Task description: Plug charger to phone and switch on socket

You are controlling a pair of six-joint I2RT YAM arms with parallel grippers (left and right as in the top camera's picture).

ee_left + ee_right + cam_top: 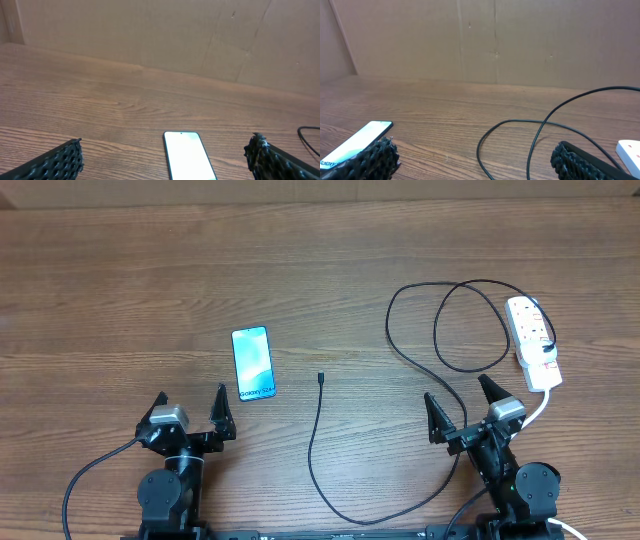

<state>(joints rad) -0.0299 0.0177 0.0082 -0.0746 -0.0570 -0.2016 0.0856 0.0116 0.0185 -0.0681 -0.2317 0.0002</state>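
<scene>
The phone [253, 363] lies flat, screen lit light blue, left of the table's centre; it also shows in the left wrist view [188, 156] and at the left edge of the right wrist view [359, 142]. The black charger cable [316, 455] runs from its plug tip [320, 378] down along the front edge, then loops at the back right [540, 135]. The white power strip socket [533, 342] lies at the far right. My left gripper [190, 406] is open and empty just in front of the phone. My right gripper [461, 400] is open and empty, left of the socket.
The socket's thick white cord [540, 408] runs down beside my right arm. A brown cardboard wall [160, 35] stands along the table's far edge. The cable loops [450, 330] lie between the plug tip and the socket.
</scene>
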